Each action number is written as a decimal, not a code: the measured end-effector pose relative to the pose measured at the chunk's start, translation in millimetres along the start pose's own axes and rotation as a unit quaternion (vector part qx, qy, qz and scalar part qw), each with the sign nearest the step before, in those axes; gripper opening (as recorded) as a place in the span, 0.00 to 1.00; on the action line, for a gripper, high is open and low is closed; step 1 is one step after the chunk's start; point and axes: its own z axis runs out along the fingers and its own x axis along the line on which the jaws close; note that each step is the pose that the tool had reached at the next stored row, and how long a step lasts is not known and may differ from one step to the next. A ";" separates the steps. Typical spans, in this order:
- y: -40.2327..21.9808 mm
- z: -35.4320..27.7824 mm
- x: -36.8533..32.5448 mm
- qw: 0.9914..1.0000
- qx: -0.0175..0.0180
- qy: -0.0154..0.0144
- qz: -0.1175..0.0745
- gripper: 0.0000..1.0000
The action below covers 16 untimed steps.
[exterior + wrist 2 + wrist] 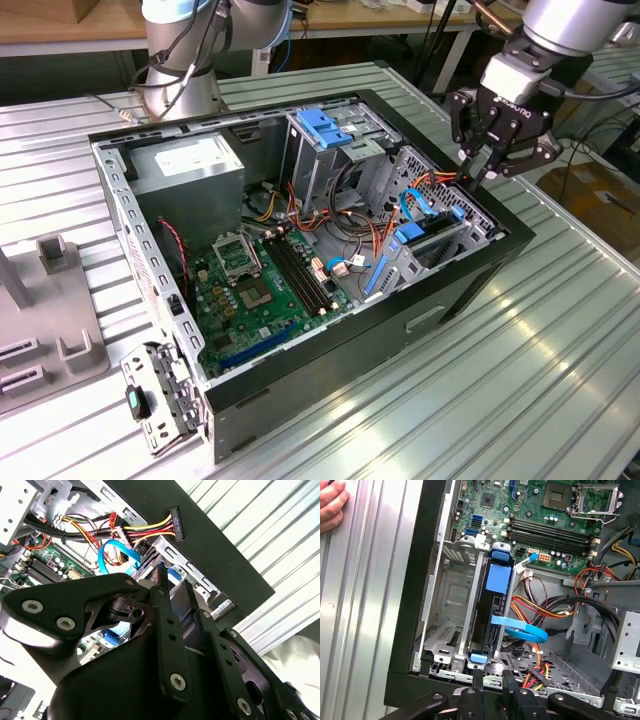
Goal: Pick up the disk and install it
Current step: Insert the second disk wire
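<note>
The claw (484, 172) hung empty with fingers part open above the case edge (500, 215). Below it, the first wrist view showed the disk (492, 610) seated in its bay, an empty bay (451, 610) alongside.

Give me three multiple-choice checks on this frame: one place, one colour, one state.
1. Where is the gripper?
A. over the table, off the case
B. above the case edge by the drive bay
C. deep inside the case
2. Colour of the flat looped cable?
A. blue
B. green
C. white
3. Where is the disk?
A. in the gripper
B. on the table
C. slotted in the bay

B: the exterior view shows it above the edge at that view's right.
A: the loop is plainly blue.
C: it stands between the bay's metal walls.
</note>
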 end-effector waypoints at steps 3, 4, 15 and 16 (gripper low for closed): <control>-2.8 0.6 0.7 1.000 0.000 -0.001 -0.023 0.30; -3.9 0.8 0.9 0.999 0.000 -0.002 -0.032 0.30; -10.8 3.5 2.6 0.990 0.000 -0.008 -0.139 0.30; -12.2 3.6 2.9 0.990 0.000 -0.008 -0.143 0.30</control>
